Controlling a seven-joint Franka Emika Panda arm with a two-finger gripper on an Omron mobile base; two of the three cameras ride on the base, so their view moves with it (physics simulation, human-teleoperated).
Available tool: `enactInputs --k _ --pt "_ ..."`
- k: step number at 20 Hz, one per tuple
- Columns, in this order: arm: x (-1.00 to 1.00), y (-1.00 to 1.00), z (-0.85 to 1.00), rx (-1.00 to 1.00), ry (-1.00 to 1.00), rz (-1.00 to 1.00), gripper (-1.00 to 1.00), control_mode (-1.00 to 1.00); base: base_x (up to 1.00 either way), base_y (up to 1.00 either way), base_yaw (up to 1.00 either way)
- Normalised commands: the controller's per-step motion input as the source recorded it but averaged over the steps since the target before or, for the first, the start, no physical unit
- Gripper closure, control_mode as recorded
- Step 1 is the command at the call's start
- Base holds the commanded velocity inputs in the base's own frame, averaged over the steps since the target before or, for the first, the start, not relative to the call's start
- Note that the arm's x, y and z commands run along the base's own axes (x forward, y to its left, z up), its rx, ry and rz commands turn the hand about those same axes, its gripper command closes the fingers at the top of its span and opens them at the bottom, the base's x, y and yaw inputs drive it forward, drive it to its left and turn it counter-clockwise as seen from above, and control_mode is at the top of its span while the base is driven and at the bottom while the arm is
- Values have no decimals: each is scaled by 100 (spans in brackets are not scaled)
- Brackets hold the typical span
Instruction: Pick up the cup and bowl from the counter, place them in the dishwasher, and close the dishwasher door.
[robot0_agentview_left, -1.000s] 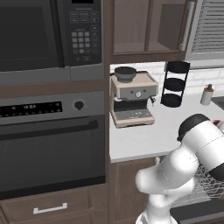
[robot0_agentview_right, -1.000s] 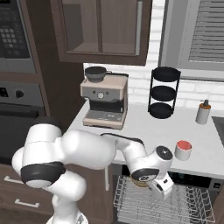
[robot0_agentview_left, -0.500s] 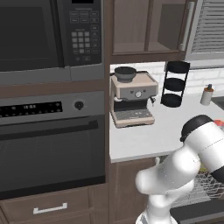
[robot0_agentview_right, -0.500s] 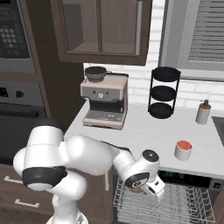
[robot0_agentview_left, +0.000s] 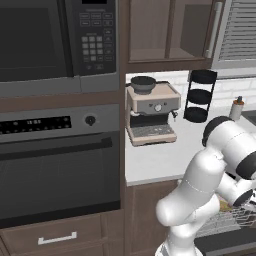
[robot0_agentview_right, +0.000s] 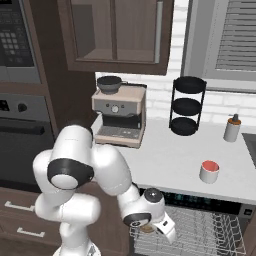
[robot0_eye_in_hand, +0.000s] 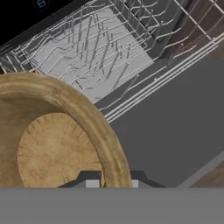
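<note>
No text, brand or number can be read anywhere. The black microwave keypad panel (robot0_agentview_left: 93, 37) carries rows of small pale buttons whose markings are too small to make out. The black oven control strip (robot0_agentview_left: 35, 125) shows a row of pale display marks, illegible. The beige coffee machine (robot0_agentview_left: 152, 114) bears round dials but no legible label.

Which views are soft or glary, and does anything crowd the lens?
Hand view: the bowl, held at its rim by the pincer, looms close and soft-edged; rack wires look jagged. Base views: flat even light, no glare on the counter, faint shadows.
</note>
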Motion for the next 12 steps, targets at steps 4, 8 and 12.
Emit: enactInputs --k 4,8,12 --pt "-29 -56 10 7 -9 11 100 -100 0 0 0" --pt "-6 -51 12 8 -4 8 100 -100 0 0 0" --pt "34 -43 6 5 0 3 100 -100 0 0 0"
